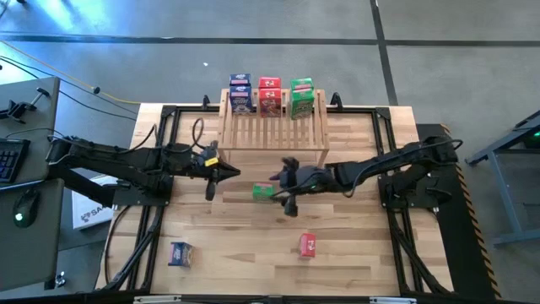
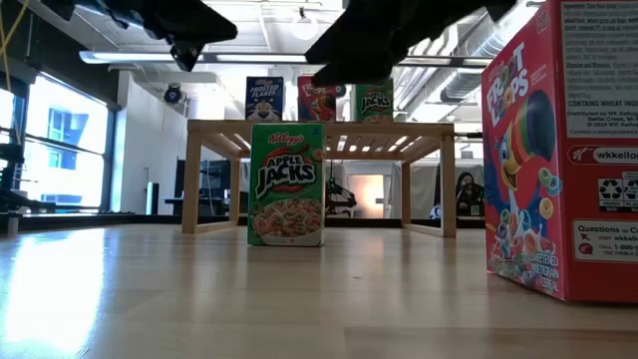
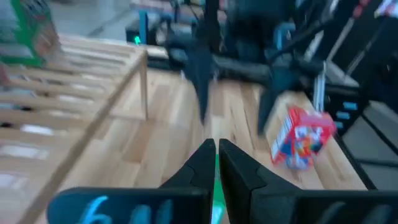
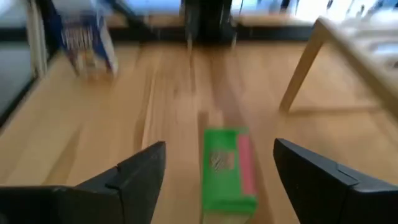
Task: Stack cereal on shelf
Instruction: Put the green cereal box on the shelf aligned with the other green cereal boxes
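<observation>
The wooden slatted shelf (image 1: 274, 131) stands at the table's far middle. Blue (image 1: 240, 91), red (image 1: 270, 95) and green (image 1: 301, 97) cereal boxes stand along its far edge. One green box (image 1: 263, 192) stands upright on the table in front of the shelf (image 2: 287, 184). My right gripper (image 1: 283, 190) is open just right of it; in the right wrist view the box (image 4: 229, 174) sits ahead between the spread fingers (image 4: 219, 148), untouched. My left gripper (image 1: 226, 173) is shut (image 3: 216, 155) and hovers left of that box, near the shelf's left leg.
A red box (image 1: 307, 245) stands on the near right part of the table, large in the low view (image 2: 568, 150). A blue box (image 1: 180, 252) sits near the near left corner. Bare wood lies between these two. The shelf's near slats (image 1: 270, 139) carry nothing.
</observation>
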`<action>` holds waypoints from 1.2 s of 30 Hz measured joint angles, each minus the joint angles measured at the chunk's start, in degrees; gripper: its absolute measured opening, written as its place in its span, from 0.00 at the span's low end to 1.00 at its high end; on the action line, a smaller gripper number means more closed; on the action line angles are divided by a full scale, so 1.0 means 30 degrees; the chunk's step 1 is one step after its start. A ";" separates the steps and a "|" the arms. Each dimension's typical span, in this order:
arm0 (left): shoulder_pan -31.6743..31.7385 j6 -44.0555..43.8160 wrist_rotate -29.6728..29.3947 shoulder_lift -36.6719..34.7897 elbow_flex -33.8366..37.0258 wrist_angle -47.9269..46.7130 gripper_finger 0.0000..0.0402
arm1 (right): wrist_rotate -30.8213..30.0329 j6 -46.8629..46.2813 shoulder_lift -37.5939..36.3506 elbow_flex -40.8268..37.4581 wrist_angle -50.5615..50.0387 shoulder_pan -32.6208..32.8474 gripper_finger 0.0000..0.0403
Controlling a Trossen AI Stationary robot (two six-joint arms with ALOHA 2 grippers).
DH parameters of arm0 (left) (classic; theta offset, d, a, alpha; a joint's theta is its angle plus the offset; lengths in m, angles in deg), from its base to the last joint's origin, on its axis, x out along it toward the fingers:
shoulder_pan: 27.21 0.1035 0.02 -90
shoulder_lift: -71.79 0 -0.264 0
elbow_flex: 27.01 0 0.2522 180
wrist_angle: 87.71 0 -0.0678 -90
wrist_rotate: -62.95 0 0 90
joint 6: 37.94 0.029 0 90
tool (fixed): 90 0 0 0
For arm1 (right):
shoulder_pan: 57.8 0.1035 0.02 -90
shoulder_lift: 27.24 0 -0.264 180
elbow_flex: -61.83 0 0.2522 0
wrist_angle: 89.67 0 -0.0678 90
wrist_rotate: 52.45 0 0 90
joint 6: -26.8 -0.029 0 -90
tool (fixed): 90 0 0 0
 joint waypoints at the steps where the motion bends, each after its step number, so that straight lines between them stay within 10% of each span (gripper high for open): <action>1: 0.0015 0.0006 -0.0127 -0.0229 0.0323 0.0533 0.03 | -0.0027 -0.0271 0.0464 0.0689 -0.1119 0.0105 0.71; 16: 0.0015 0.0169 -0.0526 -0.2291 0.4010 0.3583 0.02 | -0.1167 -0.1188 0.5726 0.6672 -0.8397 -0.0130 0.69; 28: 0.0117 0.0506 -0.1337 -0.2568 0.4142 0.3423 0.02 | 0.0606 -0.1912 0.5907 0.6831 -0.8738 -0.0574 0.35; 36: 0.0143 0.0838 -0.1415 -0.2568 0.4142 0.3479 0.02 | 0.1397 0.0975 0.4638 1.0395 -1.4169 -0.0470 0.32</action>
